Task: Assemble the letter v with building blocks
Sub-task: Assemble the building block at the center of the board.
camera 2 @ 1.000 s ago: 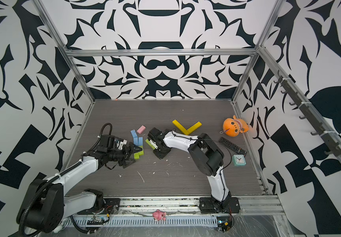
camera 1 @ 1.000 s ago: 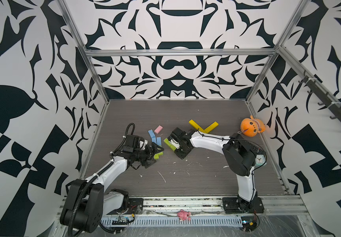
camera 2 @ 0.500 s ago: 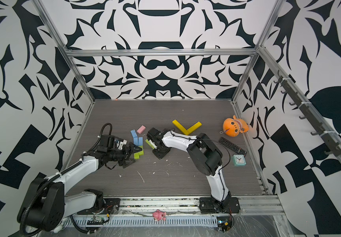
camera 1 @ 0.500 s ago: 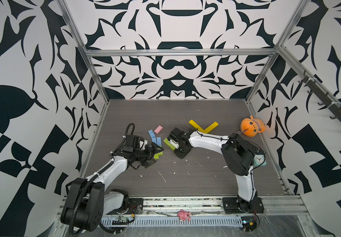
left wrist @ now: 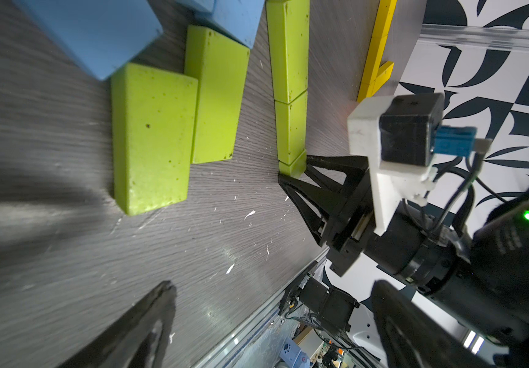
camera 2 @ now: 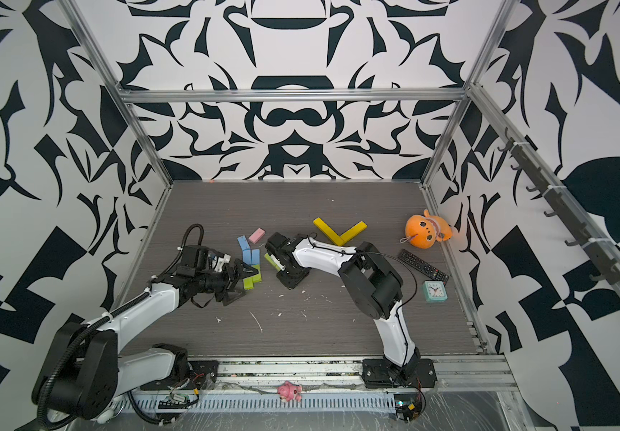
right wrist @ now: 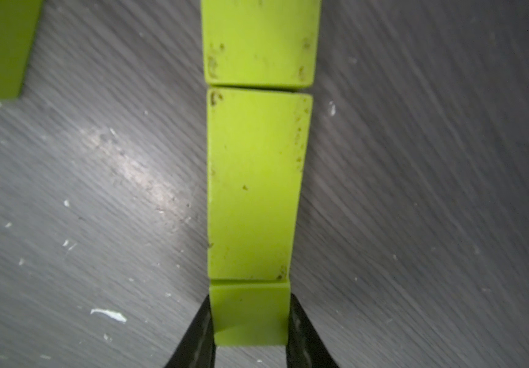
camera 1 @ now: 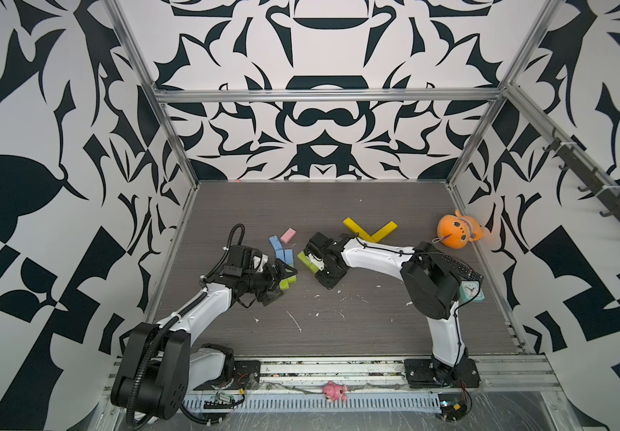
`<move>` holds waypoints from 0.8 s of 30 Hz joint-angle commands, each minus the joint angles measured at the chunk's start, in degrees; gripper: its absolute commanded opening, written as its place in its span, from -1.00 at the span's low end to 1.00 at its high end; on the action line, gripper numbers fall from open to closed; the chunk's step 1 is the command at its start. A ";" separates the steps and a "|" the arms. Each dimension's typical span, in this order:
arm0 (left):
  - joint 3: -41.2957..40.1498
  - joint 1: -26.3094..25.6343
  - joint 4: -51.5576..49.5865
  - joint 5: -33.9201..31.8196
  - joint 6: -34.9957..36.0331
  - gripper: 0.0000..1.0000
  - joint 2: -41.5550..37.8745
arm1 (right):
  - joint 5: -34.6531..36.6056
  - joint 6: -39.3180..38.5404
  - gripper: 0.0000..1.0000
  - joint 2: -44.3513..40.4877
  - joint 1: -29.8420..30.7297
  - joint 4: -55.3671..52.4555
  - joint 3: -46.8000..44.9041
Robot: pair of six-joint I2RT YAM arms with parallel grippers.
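Finishing a placement cleanly looks like the step in hand. On the grey wood-grain surface lies a yellow V of long bricks; well to that V's left the left claw hangs wide and empty, and between them the right claw works. Butted against a row of lime green bricks sits a short lime green end brick, pinched narrow in that claw. Letting go straight and gently should leave no gap and no skew.
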 commanded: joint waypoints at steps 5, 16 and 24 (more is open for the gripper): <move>-0.98 0.27 0.41 1.20 0.56 0.99 0.64 | 1.41 0.79 -0.23 3.16 0.44 -1.48 -0.17; -1.15 0.24 0.40 1.07 0.57 0.99 0.82 | 1.32 1.09 -0.22 3.22 0.83 -1.90 0.01; -1.06 0.26 0.25 1.10 0.82 0.99 1.09 | 1.49 1.12 -0.21 3.51 1.08 -2.08 0.28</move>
